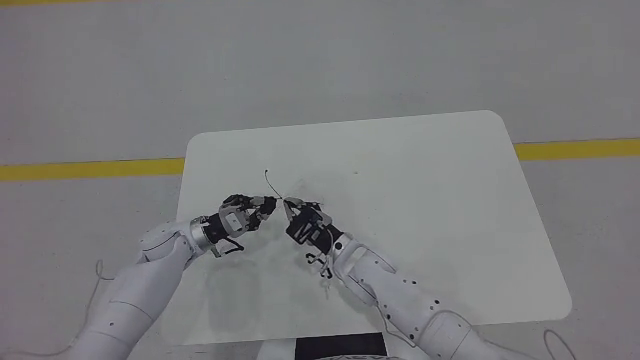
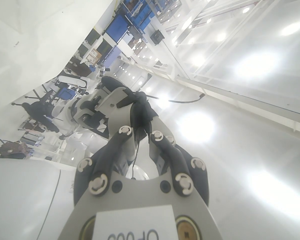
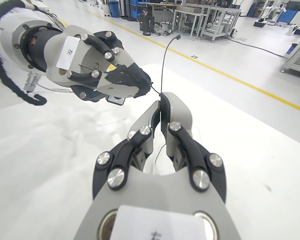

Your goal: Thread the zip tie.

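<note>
The zip tie (image 1: 268,182) is a thin black strap standing up from between the two grippers, left of the table's middle. In the right wrist view the zip tie (image 3: 163,61) rises to its small head, and my right gripper (image 3: 161,97) is shut on its lower part. A loose end hangs below those fingers. My left gripper (image 3: 146,86), with black-covered tips, is shut on a thin black strand that meets the strap at the right fingertips. The left wrist view shows my left gripper (image 2: 140,99) shut, with the zip tie (image 2: 185,101) running beyond it. In the top view the left gripper (image 1: 268,206) and right gripper (image 1: 291,208) almost touch.
The white table (image 1: 430,210) has rounded corners. Both grippers are held over its left part, well in from the left edge. Grey floor with yellow lines (image 1: 90,169) surrounds the table.
</note>
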